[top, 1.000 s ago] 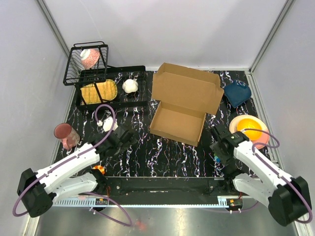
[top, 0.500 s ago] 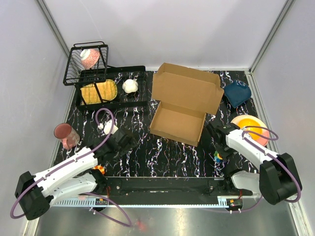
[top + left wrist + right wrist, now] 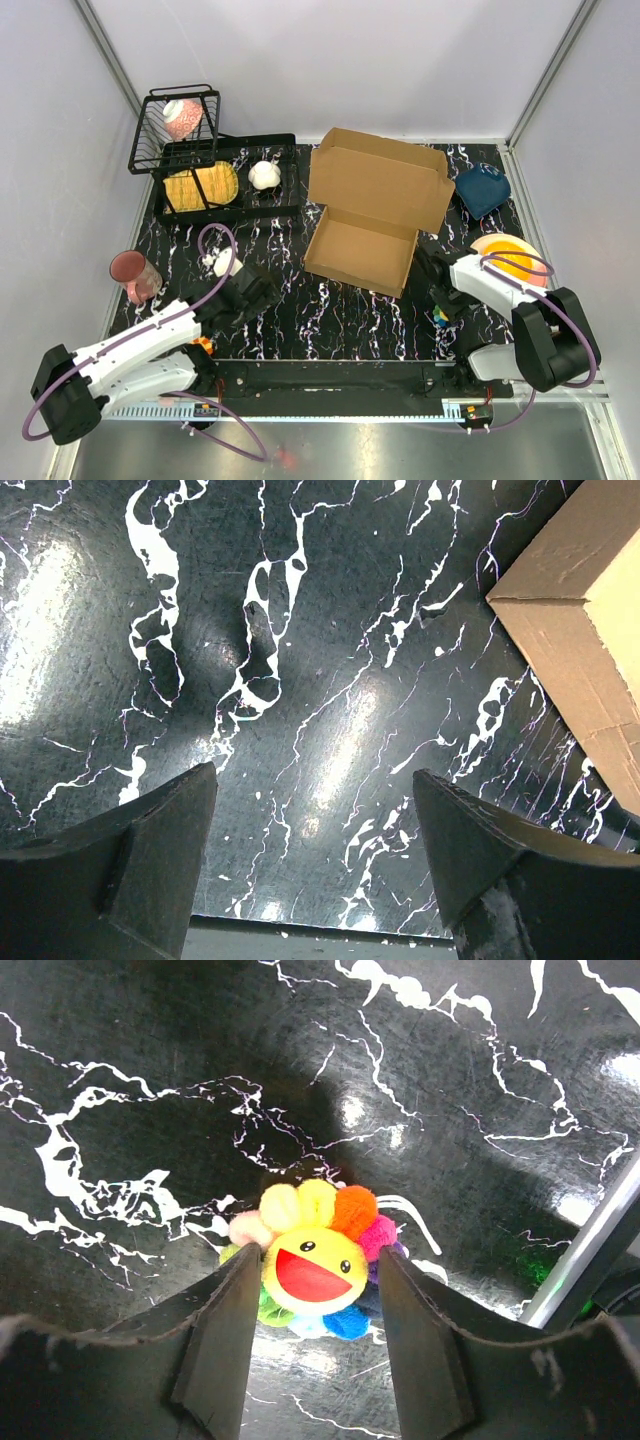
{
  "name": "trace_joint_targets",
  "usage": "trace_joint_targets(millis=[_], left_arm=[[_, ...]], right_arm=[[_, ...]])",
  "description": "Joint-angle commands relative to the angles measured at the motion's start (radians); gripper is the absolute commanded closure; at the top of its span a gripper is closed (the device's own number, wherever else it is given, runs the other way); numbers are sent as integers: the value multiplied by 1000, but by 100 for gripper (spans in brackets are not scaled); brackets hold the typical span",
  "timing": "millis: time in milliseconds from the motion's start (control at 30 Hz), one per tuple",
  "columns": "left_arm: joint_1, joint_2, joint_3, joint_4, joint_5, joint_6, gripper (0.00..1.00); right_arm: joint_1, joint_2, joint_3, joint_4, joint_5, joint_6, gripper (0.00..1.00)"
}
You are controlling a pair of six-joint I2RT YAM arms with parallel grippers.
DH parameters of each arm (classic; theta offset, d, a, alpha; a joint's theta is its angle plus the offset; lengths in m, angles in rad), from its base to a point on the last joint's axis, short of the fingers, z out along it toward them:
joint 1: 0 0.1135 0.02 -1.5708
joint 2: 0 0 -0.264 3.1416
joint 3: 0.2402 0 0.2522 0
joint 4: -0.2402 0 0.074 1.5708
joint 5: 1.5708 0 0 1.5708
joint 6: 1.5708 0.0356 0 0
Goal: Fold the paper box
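Note:
The paper box [image 3: 375, 205] is a brown cardboard mailer lying open at the table's middle back, lid flap raised behind its tray. Its near left corner [image 3: 590, 630] shows at the right of the left wrist view. My left gripper [image 3: 262, 285] [image 3: 315, 800] hovers open over bare tabletop, left of the box and apart from it. My right gripper [image 3: 436, 288] [image 3: 312, 1260] is off the box's near right corner, open. Between its fingers, on the table below, lies a rainbow smiling flower plush [image 3: 315, 1270] [image 3: 440, 318].
A black wire rack [image 3: 225, 180] with a tipped basket [image 3: 175, 125], a yellow item and a white plush stands at the back left. A pink cup [image 3: 132, 272] is at the left edge. A blue bowl [image 3: 482, 190] and an orange bowl [image 3: 512, 255] sit right of the box.
My right arm has folded inward, bringing its gripper closer to the box's near right corner and uncovering the flower plush. The left gripper crept slightly back. The box has not moved.

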Motion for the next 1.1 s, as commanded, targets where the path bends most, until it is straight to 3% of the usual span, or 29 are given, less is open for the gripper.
trace_joint_targets(millis=[0, 200, 433, 633, 1067], left_arm=[[-7, 11, 11, 32, 4, -11, 18], [-9, 42, 20, 38, 1, -7, 18], [-23, 71, 22, 52, 4, -14, 18], [-26, 68, 5, 52, 0, -19, 18], [-26, 116, 49, 50, -17, -10, 18]], right_arm=[[-7, -2, 15, 29, 25, 15, 47], [-7, -22, 3, 34, 31, -7, 69], [-7, -13, 5, 27, 42, -22, 86], [-7, -81, -8, 12, 44, -39, 87], [-5, -431, 115, -155, -1, -174, 84]])
